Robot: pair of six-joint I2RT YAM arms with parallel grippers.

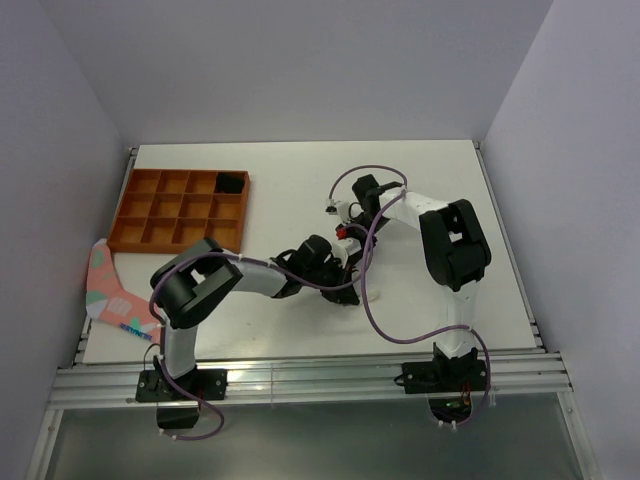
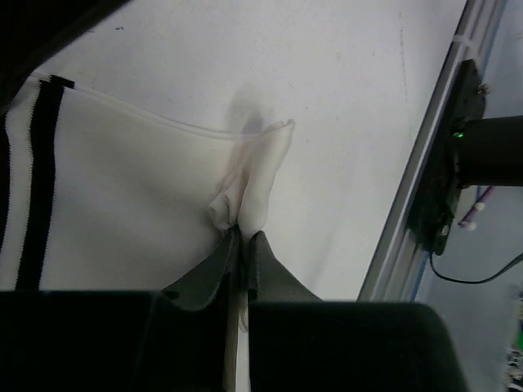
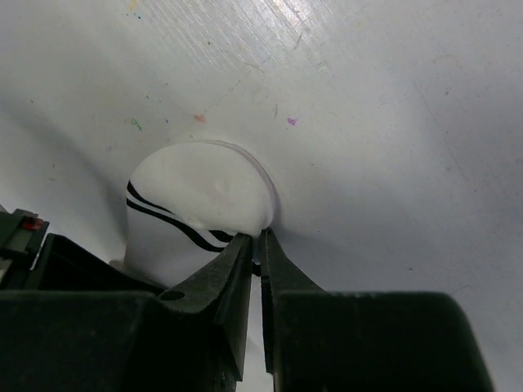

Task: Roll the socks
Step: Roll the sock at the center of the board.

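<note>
The white sock (image 2: pixel 122 196) with two black cuff stripes lies on the white table. In the left wrist view my left gripper (image 2: pixel 243 235) is shut on a bunched fold of its fabric. In the right wrist view the sock (image 3: pixel 196 196) bulges up as a rounded hump, and my right gripper (image 3: pixel 260 238) is shut on its edge by the stripes. In the top view both grippers, left (image 1: pixel 338 288) and right (image 1: pixel 350 262), meet at the table's middle and mostly hide the sock. A black bundle (image 1: pixel 231 182), perhaps the black sock, sits in the tray's far right compartment.
An orange compartment tray (image 1: pixel 160 215) stands at the back left. A pink fabric piece with teal patches (image 1: pixel 105 290) hangs over the table's left edge. The metal rail (image 2: pixel 409 212) of the near edge runs close to the left gripper. Purple cables loop around the right arm (image 1: pixel 455 245).
</note>
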